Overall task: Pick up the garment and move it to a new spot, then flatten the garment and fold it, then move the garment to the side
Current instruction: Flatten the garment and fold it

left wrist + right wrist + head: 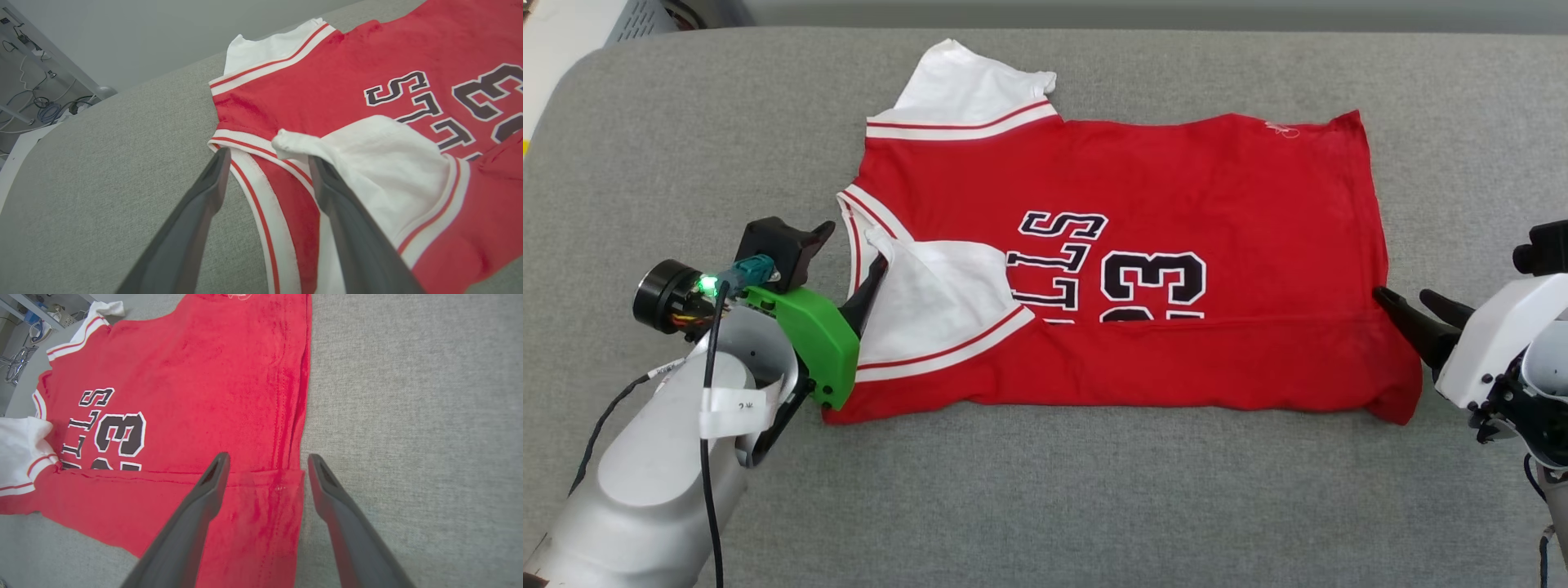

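- A grey woven-fabric tabletop [1045, 506] stretched before the robot, with a pale wall [163, 32] beyond its far edge
- The red jersey T-shirt with white short sleeves and a black, white-outlined number 23 [1176, 188] lay flat at the middle of that surface. Its near long edge was turned up over the bottom of the lettering, and the near white sleeve [931, 302] lay across the chest
- The shirt's long axis ran across the robot's front, with the striped neckline [849, 212] toward the robot's left and the hem [1372, 212] toward its right. The far white sleeve [968, 82] jutted toward the table's far edge
- The left gripper [267, 157] sat at the neckline with jaws spread and empty, one finger above bare tabletop, the other at the near sleeve's edge
- The right gripper [267, 457] straddled the hem where the crease ended, its jaws likewise spread and holding nothing
- The fold looked partly done. The next one would likely go best with both grippers pinching matching points at either end, lifting together, keeping the cloth taut lengthwise and laying it parallel to the crease
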Motion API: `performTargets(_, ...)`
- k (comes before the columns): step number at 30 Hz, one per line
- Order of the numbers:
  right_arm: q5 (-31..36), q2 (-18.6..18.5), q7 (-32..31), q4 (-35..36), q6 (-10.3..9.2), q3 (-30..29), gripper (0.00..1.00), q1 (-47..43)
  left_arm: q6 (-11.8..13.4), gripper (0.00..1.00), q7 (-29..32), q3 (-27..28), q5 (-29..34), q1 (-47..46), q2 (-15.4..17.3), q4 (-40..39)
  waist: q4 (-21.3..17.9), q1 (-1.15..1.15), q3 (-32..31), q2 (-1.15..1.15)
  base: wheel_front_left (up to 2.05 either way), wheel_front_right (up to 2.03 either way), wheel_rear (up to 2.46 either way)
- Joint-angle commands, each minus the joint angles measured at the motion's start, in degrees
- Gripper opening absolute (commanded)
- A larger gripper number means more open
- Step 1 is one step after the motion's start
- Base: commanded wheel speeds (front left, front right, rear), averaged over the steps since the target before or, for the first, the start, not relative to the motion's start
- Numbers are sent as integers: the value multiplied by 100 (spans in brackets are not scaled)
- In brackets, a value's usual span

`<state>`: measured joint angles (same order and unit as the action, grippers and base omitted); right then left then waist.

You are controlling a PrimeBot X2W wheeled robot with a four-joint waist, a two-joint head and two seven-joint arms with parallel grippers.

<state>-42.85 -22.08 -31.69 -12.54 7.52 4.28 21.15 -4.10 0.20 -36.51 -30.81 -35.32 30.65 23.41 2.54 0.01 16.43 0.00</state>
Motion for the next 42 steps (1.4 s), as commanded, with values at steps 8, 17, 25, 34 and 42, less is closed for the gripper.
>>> performTargets(8,324,-278,352,320,-3,179,100,-486,384,100,-280,290,-434,519,-149,-234,59,-1,-600,0,0,0,0)
performTargets(17,929,13,118,1138,-3,-81,100,-1288,1196,100,174,345,-708,1590,-97,-1250,54,-1,-841,0,0,0,0)
performTargets(25,1399,606,-458,1893,-3,-547,100,-1874,1824,100,977,264,-875,2303,132,-1957,-38,-1,-745,0,0,0,0)
performTargets(34,1734,894,-813,2438,-3,-697,100,-2071,2298,100,1383,336,-777,2327,366,-1908,-214,-1,-457,0,0,0,0)
performTargets(42,1771,959,-874,2639,-3,-735,100,-2066,2403,100,1650,296,-752,2117,364,-1658,-337,-1,-205,0,0,0,0)
